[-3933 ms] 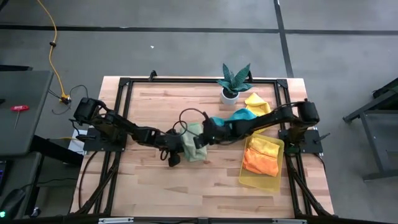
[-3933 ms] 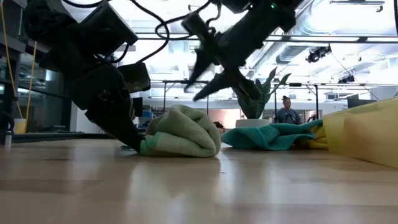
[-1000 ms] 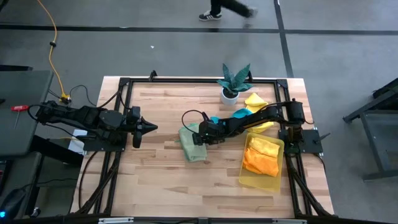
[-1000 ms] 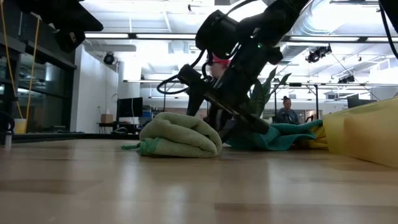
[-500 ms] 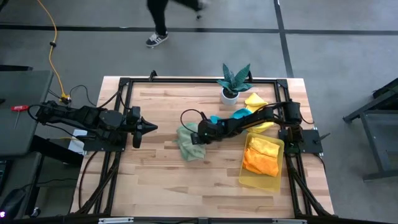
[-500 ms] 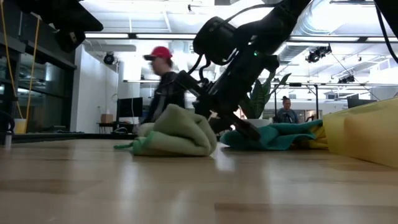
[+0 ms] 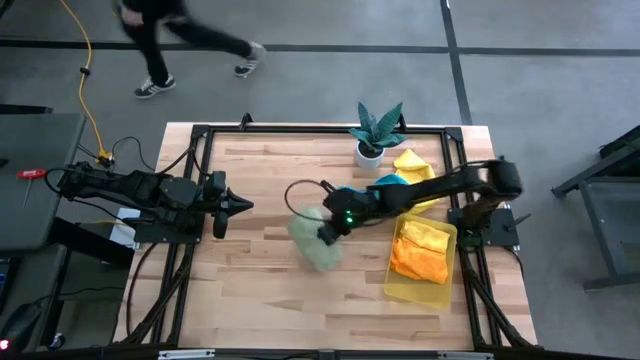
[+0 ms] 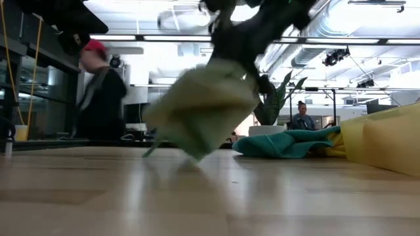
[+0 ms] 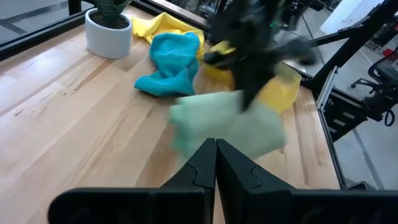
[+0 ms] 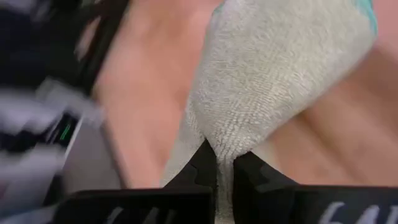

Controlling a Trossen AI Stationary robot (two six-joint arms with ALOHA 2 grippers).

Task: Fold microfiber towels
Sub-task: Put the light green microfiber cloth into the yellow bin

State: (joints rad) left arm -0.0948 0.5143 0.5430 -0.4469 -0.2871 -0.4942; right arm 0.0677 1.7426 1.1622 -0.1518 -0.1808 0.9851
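The right gripper [image 7: 328,236], jaws clamped on the pale green microfiber towel [image 7: 314,243], lifts it; soft, light and limp, the towel drapes, so an edge or corner grips best. The left gripper [image 7: 243,206] waits closed.

Since a second ago the right gripper [image 7: 328,234] has clamped onto the pale green towel [image 7: 313,242] and lifted it off the surface [image 7: 250,290], while a person [image 7: 160,40] has crossed the floor behind.

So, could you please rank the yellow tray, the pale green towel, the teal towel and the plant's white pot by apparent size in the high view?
1. yellow tray, clearly largest.
2. pale green towel, blurred and partly under the right gripper.
3. teal towel, mostly hidden by the arm, so much smaller than the green one.
4. white pot, smallest.
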